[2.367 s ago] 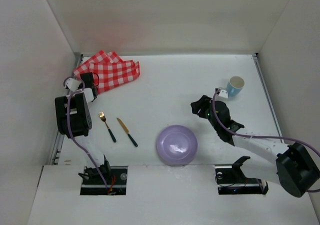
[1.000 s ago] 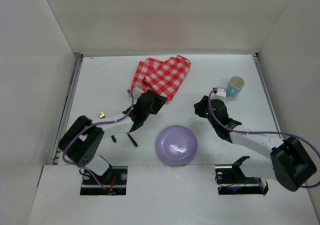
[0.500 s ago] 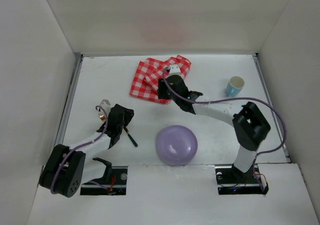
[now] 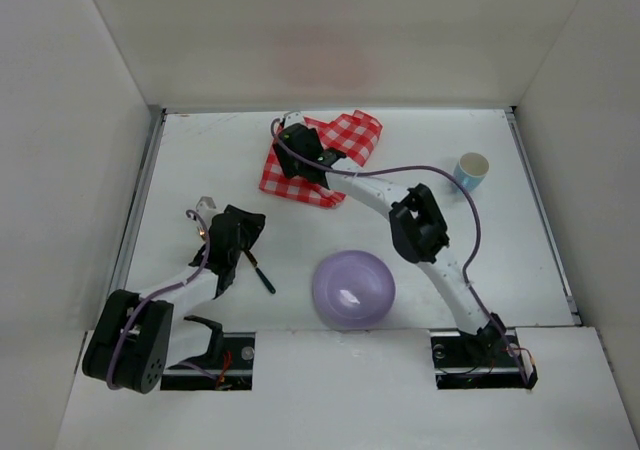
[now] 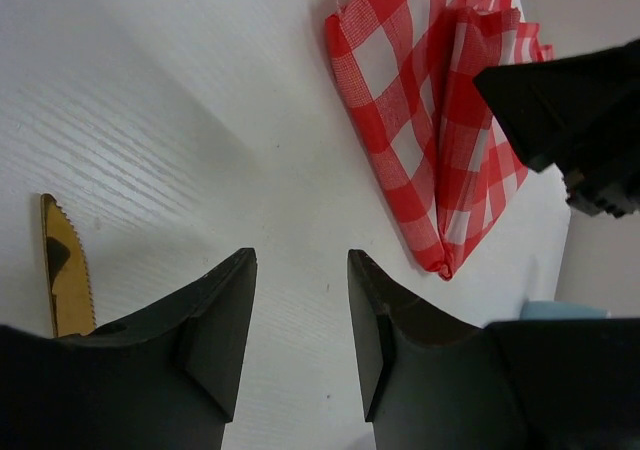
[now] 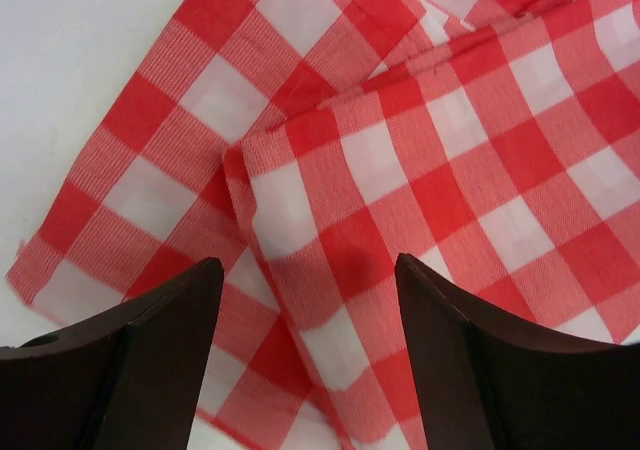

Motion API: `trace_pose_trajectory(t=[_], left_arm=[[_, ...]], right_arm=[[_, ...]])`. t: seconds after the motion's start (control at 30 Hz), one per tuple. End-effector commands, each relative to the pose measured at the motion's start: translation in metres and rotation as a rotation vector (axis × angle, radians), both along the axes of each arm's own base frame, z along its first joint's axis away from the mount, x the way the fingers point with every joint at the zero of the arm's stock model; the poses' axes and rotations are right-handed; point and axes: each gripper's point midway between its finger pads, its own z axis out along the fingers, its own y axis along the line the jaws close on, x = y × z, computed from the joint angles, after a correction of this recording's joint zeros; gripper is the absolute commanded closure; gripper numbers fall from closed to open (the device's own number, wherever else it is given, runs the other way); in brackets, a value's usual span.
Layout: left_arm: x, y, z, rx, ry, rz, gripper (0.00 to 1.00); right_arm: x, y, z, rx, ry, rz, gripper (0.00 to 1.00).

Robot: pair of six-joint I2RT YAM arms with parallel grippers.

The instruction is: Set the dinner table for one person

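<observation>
The red-and-white checkered cloth (image 4: 325, 155) lies partly folded at the back middle of the white dinner table (image 4: 200, 160). My right gripper (image 4: 297, 156) reaches across and hangs open over the cloth's left part; its wrist view shows the cloth (image 6: 400, 150) between the spread fingers (image 6: 180, 310). My left gripper (image 4: 248, 230) is open and empty, low over the table just above the knife (image 4: 263, 276). The knife's gold blade (image 5: 62, 265) shows left of its gripper (image 5: 300, 260). The purple plate (image 4: 353, 288) sits near front centre. No person is in view.
A light blue cup (image 4: 468, 171) stands at the right back. The cloth (image 5: 430, 120) and the right gripper (image 5: 570, 110) lie ahead of the left gripper. Metal rails (image 4: 140, 200) run along the table's sides. White walls enclose the table.
The cloth went from the back left corner to the back middle. My left gripper let it go and drew back near the knife. My right gripper swung left onto the cloth.
</observation>
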Motion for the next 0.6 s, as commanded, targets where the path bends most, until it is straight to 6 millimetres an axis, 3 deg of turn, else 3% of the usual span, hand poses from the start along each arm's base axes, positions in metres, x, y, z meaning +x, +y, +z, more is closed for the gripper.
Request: trace_pose_trajectory(t=[0.0,0.13,0.23,0.27,0.37,0.57], left_arm=[[0.005,-0.005,0.007,-0.003,-0.043,-0.026,0.6],[0.007,-0.001,0.004,-0.004,-0.032,-0.015,0.56],[0.01,-0.001,0.003,-0.004,-0.025,-0.013,0.54],[0.011,-0.001,0.002,-0.004,-0.021,-0.011,0.54],[0.014,-0.005,0.001,-0.012,-0.011,-0.017,0.53],[0.027,-0.019,0.004,-0.072,0.012,-0.017,0.53]], right_arm=[[0.01,-0.004,0.018,-0.1,-0.04,-0.018,0.25],[0.019,0.003,0.004,-0.146,-0.034,-0.012,0.39],[0.02,0.003,0.001,-0.139,-0.02,-0.04,0.67],[0.021,0.001,0.008,-0.12,-0.027,-0.069,0.77],[0.02,-0.001,0.044,-0.05,-0.057,-0.113,0.89],[0.001,-0.011,0.119,0.032,-0.082,-0.096,0.93]])
